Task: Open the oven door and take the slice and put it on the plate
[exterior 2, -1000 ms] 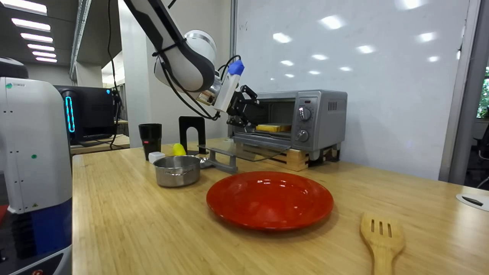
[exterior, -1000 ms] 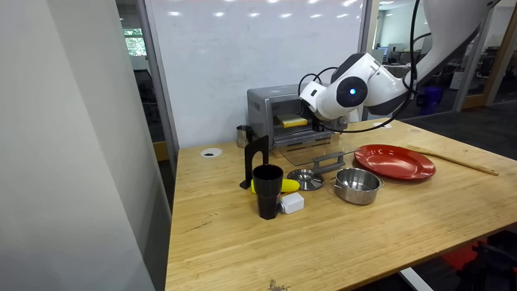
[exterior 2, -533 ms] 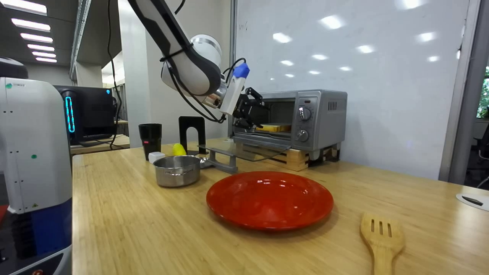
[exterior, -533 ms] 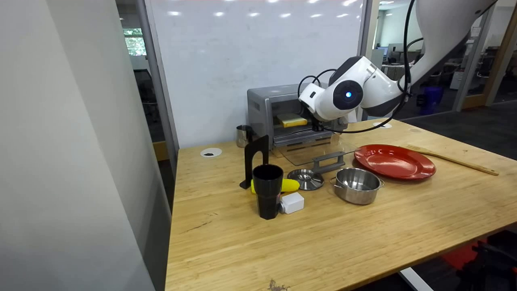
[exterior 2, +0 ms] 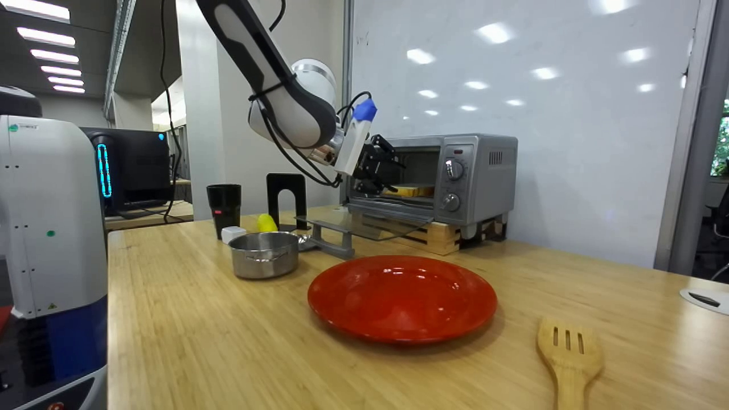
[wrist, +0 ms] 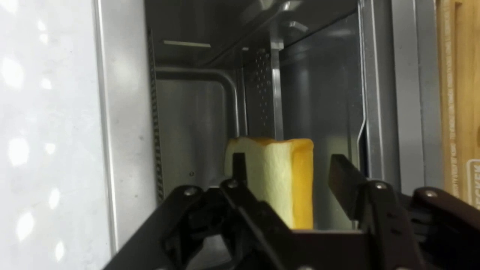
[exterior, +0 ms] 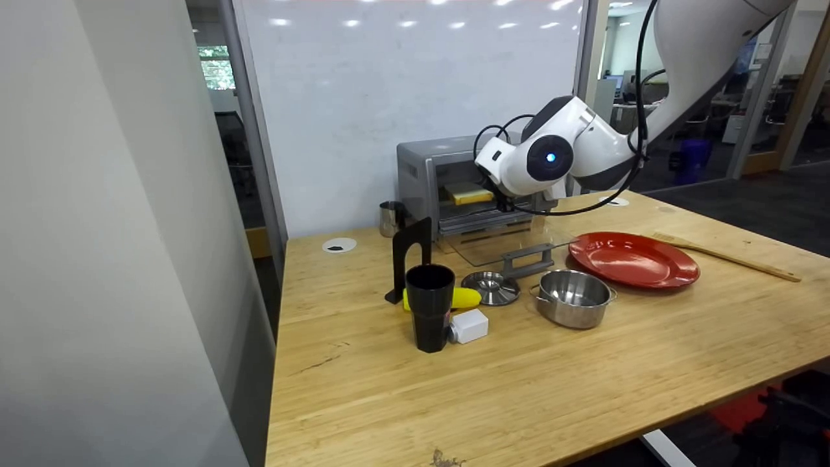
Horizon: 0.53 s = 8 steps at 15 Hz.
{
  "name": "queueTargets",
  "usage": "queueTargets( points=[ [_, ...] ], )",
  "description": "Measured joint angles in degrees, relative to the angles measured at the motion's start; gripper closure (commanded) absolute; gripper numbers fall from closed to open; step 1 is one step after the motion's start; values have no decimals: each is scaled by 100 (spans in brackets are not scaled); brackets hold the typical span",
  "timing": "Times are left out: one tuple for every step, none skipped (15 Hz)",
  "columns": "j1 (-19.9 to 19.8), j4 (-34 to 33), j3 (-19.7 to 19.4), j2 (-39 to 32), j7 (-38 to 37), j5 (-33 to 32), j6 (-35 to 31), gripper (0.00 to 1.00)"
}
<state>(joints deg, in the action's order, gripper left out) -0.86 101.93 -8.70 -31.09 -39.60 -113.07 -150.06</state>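
Bread slice (wrist: 275, 176) within the toaster oven (exterior 2: 495, 182), pale face upward, yellow crust toward the opening. Oven: the glass door (exterior: 493, 246) is lowered, so the first part of the task appears done and the grasp is judged the step in hand; the approach should run level into the cavity, clear of the upper edge and of the door. Plate (exterior 2: 402, 296): red, near the door, bearing no slice; delivery lies ahead. Gripper (wrist: 289, 170): at the opening, its fingers (wrist: 343, 185) spread and holding nothing. In the wrist view, where up lies to the left, one finger overlaps the pale face and the other stands apart from the crust. A good grasp would pass one finger over and one under the slice, then close gently: the slice looks soft and, if nudged, would probably slide inward or bend. Knobs (exterior 2: 451, 202): any markings around them are too small to read. Printed letters (wrist: 475, 188): at the wrist view's right edge, a framed word is cut off, the part that shows seeming to include "CKER"; the finer column beside it is illegible.
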Motion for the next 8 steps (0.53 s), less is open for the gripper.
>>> queueTargets(
  points=[
    [3, -33, 1, -20, 2, 0, 0, 41],
    [4, -72, 1, -42, 8, 0, 0, 41],
    [5, -117, 1, -75, 16, 0, 0, 40],
    [6, -155, 1, -106, 22, 0, 0, 40],
    [6, -186, 1, -131, 26, 0, 0, 39],
    [6, -214, 1, -153, 27, 0, 0, 41],
    [6, -240, 1, -176, 28, 0, 0, 42],
    [6, -269, 1, -208, 28, 0, 0, 43]
  ],
)
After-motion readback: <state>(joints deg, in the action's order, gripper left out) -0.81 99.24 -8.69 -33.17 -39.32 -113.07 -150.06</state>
